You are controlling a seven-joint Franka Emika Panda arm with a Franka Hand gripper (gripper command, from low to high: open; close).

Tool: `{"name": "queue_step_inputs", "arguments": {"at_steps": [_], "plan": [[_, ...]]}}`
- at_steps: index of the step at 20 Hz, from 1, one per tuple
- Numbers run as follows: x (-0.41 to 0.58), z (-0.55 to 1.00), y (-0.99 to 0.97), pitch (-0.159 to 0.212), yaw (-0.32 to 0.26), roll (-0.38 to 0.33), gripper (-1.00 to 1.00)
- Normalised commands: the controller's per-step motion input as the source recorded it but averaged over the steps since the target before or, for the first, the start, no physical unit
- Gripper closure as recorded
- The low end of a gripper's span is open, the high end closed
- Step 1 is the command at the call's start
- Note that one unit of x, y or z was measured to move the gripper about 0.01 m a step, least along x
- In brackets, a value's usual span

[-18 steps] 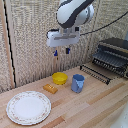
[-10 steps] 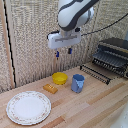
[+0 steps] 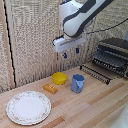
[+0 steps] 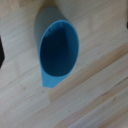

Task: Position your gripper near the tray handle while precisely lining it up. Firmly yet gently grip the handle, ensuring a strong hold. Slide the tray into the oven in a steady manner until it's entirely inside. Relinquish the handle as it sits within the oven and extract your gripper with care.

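Note:
My gripper [image 3: 71, 53] hangs in the air above the blue cup [image 3: 77, 82], its two blue tips apart, open and empty. The oven [image 3: 114, 50] stands at the exterior view's right with its door down. The black wire tray [image 3: 101, 66] sticks out of its front, and the tray handle [image 3: 95, 75] is the thin bar along the tray's front edge. The gripper is to the left of the handle and well above it, not touching. The wrist view shows only the blue cup [image 4: 59, 52] from above on the wooden table; no fingers show clearly there.
A yellow bowl [image 3: 60, 78] and a small orange block [image 3: 50, 88] lie on the wooden table left of the cup. A round white patterned plate [image 3: 28, 107] sits at the front left. A woven screen stands behind.
The gripper has moved down a little and slightly toward the exterior view's right. Its fingers stay apart. The objects on the table have not moved.

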Motion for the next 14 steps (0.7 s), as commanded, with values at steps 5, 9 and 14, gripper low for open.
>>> {"name": "queue_step_inputs", "arguments": {"at_steps": [5, 9, 14], "plan": [[0.201, -0.22, -0.48, 0.069, 0.035, -0.269, -1.0], [0.104, -0.17, -0.43, 0.076, 0.098, -0.256, -1.0], [0.011, -0.1, -0.4, 0.066, 0.151, -0.232, -1.0]]}}
